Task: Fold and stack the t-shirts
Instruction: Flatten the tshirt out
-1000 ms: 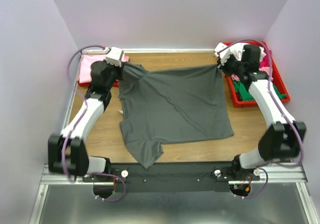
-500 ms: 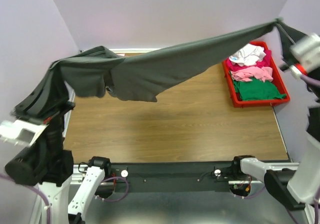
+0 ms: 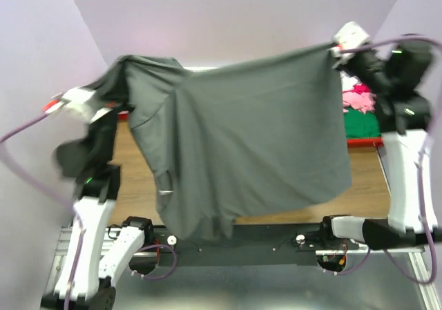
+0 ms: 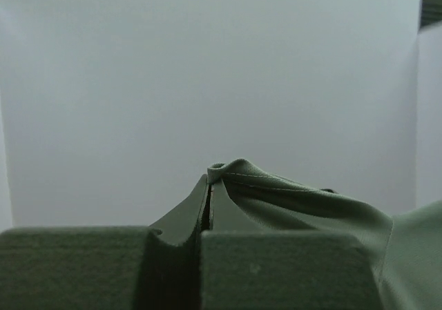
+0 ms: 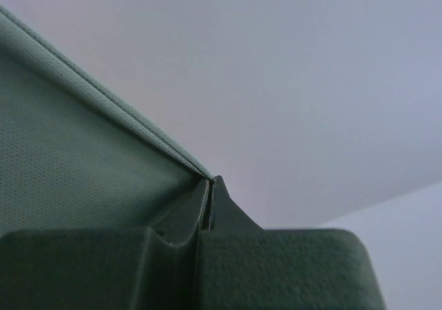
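Note:
The large dark grey t-shirt [image 3: 242,137] hangs in the air like a curtain, stretched between both raised arms, its lower edge dangling near the table's front. My left gripper [image 3: 119,70] is shut on the shirt's upper left corner, largely wrapped in bunched cloth; the left wrist view shows the fingertips [image 4: 209,180] pinching a stitched fold of the shirt [image 4: 290,196]. My right gripper [image 3: 333,48] is shut on the upper right corner; in the right wrist view its tips [image 5: 210,180] clamp the hem [image 5: 83,151]. Pink [image 3: 356,99] and green [image 3: 359,121] t-shirts lie behind it at the right.
A red tray [image 3: 364,142] at the back right holds the pink and green shirts. The wooden table [image 3: 369,186] shows to the right of the hanging cloth. Pale walls close in on the left, back and right. Both wrist cameras face bare wall.
The grey shirt, flat on the table a second ago, was lifted by both arms. Since the high taut stretch half a second ago, it now drapes down as a broad sheet.

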Controlling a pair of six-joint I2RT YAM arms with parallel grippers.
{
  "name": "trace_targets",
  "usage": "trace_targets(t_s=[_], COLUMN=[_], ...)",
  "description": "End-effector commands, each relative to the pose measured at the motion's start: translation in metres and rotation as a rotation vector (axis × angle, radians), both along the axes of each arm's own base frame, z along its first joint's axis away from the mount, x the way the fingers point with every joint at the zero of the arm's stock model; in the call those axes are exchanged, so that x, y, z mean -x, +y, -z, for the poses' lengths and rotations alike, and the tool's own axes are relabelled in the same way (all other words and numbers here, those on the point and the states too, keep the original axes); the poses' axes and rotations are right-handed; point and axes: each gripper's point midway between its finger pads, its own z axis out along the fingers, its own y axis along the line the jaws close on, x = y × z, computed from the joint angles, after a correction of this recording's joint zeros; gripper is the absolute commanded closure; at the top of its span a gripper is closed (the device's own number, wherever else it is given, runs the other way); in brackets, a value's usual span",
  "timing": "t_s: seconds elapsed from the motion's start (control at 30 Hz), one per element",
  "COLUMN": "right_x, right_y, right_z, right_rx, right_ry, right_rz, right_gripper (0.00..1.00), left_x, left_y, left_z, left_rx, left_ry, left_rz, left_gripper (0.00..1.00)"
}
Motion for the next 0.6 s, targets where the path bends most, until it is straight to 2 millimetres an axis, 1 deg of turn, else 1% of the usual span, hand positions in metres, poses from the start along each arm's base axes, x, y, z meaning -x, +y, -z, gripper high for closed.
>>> trace_targets(t_s=[0.0,0.03,0.07,0.1,0.13,0.17,0.2,0.23,0.27,0.3,0.33,0.37,0.4,0.43,0.47,0.5,0.53,0.57], right_x=[-0.061,-0.072,-0.078,-0.085,-0.093,-0.096,-0.095,-0.105,-0.111,-0.114,-0.121,-0.126,-0.13,-0.136,-0.144,-0.149,-0.155,-0.158], right_y=[-0.005,0.002,0.006,0.009,0.012,0.016,0.018,0.019,0.022,0.023,0.024,0.026,0.026,0.026,0.026,0.024,0.024,0.022], right_z=[0.126,0.152,0.206,0.241,0.259,0.282,0.324,0.335,0.372,0.388,0.399,0.432,0.442,0.453,0.464,0.469,0.466,0.468], right_rx=[0.061,0.054,0.054,0.053,0.048,0.041,0.039,0.033,0.023,0.02,0.017,0.015,0.016,0.021,0.022,0.022,0.025,0.028], right_ry=[0.278,0.313,0.419,0.48,0.487,0.531,0.611,0.596,0.667,0.69,0.695,0.764,0.787,0.805,0.828,0.837,0.826,0.829], right_rz=[0.043,0.011,-0.01,-0.026,-0.039,-0.062,-0.071,-0.072,-0.082,-0.086,-0.087,-0.08,-0.074,-0.066,-0.05,-0.037,-0.031,-0.015], right_gripper=[0.99,1.0,1.0,1.0,1.0,1.0,1.0,0.99,1.0,0.99,1.0,1.0,1.0,1.0,1.0,1.0,1.0,1.0], left_x=[-0.112,-0.127,-0.154,-0.168,-0.179,-0.19,-0.211,-0.221,-0.237,-0.251,-0.26,-0.271,-0.284,-0.291,-0.298,-0.307,-0.311,-0.314], left_y=[-0.017,-0.023,-0.026,-0.03,-0.033,-0.036,-0.04,-0.043,-0.047,-0.05,-0.051,-0.053,-0.054,-0.053,-0.052,-0.052,-0.051,-0.05], left_z=[0.131,0.158,0.199,0.238,0.264,0.288,0.331,0.351,0.393,0.395,0.406,0.436,0.433,0.443,0.468,0.468,0.475,0.481], left_rx=[-0.05,-0.072,-0.081,-0.089,-0.101,-0.113,-0.133,-0.141,-0.159,-0.174,-0.18,-0.197,-0.207,-0.21,-0.229,-0.239,-0.245,-0.251], left_ry=[0.33,0.385,0.485,0.563,0.622,0.679,0.784,0.839,0.945,0.975,1.012,1.08,1.084,1.111,1.168,1.194,1.224,1.247], left_rz=[0.009,0.028,0.031,0.042,0.052,0.06,0.066,0.076,0.089,0.092,0.091,0.095,0.091,0.08,0.072,0.067,0.056,0.051], left_gripper=[1.0,1.0,1.0,1.0,1.0,1.0,1.0,1.0,1.0,1.0,1.0,1.0,1.0,1.0,1.0,1.0,1.0,1.0])
